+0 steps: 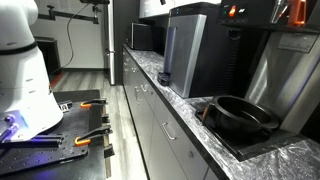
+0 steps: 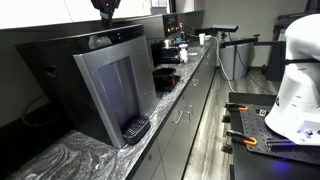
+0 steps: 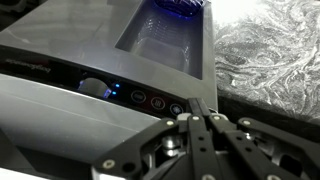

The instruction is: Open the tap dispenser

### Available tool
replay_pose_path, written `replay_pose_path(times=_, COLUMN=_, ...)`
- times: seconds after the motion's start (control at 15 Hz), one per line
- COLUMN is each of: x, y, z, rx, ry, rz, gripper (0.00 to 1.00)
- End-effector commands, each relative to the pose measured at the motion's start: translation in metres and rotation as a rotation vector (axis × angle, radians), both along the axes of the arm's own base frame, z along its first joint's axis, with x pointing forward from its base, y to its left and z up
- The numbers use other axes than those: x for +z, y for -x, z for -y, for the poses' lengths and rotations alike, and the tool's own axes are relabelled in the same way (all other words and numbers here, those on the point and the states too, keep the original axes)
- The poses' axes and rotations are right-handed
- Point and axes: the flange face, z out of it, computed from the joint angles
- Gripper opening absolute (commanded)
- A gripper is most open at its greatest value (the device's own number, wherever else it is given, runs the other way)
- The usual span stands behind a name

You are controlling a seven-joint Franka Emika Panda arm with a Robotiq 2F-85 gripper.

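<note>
The tap dispenser (image 1: 186, 55) is a tall box with a silver-grey front and black sides, standing on the marbled counter; it also shows in an exterior view (image 2: 108, 85). In the wrist view I look down its front (image 3: 60, 115) at a row of lit round buttons (image 3: 150, 100) and the recessed dispensing bay (image 3: 165, 40). My gripper (image 3: 197, 112) is above the dispenser's top front edge, fingers together, tips right beside the buttons. In an exterior view it hangs over the machine's top (image 2: 105, 8). It holds nothing.
A round black pan (image 1: 240, 115) sits on the counter (image 1: 170, 88) beside the dispenser. A smaller dark appliance (image 1: 140, 37) stands farther along. The white robot base (image 2: 295, 80) stands across the aisle, with orange-handled tools (image 2: 250, 140) on its table.
</note>
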Motion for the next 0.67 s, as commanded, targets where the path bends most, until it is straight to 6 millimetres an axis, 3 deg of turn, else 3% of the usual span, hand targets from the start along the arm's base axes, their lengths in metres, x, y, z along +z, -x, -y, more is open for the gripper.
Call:
replay_pose_path(times=0.0, x=-0.002, y=-0.001, z=0.001, rx=-0.009, ry=0.005, rz=-0.001, gripper=0.0)
replay_pose_path(times=0.6, x=-0.018, y=0.012, z=0.02, rx=-0.13, ry=0.01, rz=0.009, gripper=0.0)
